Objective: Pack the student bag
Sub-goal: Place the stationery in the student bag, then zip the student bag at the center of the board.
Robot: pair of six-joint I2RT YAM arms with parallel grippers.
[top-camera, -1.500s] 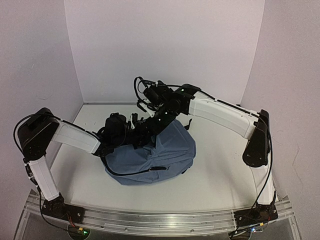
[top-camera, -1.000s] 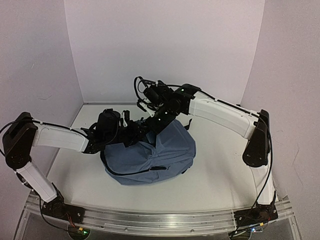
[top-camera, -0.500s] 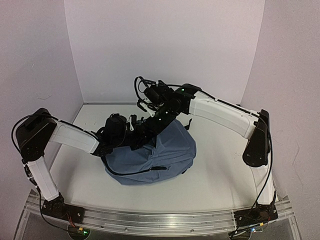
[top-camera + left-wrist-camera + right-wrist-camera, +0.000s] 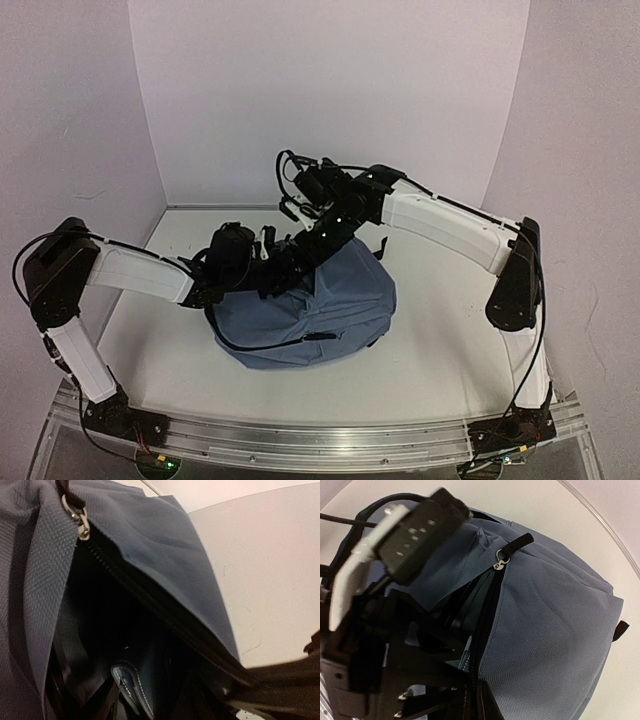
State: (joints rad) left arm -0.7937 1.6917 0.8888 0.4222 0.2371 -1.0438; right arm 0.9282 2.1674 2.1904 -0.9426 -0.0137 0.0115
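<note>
The student bag [image 4: 320, 305], slate-blue with a dark zipper, lies mid-table with its main opening facing the back left. My left gripper [image 4: 275, 268] reaches into that opening. Its wrist view looks into the dark inside of the bag [image 4: 165, 540], where a dark item with white stitching [image 4: 131, 687] lies; the fingers themselves are lost in shadow. My right gripper [image 4: 312, 252] is shut on the zipper edge of the bag [image 4: 555, 620] and holds the opening up, its gripper [image 4: 479, 702] pinching the black zipper tape. A metal zipper pull [image 4: 501, 560] hangs above.
The white table [image 4: 450, 340] is enclosed by pale walls at the back and both sides. A black strap [image 4: 270, 345] runs along the bag's near edge. An aluminium rail [image 4: 320, 440] carries both arm bases at the front.
The left arm drew back a little, then moved forward again, its gripper staying at the bag's opening. The right gripper stayed almost still and kept hold of the bag's edge.
</note>
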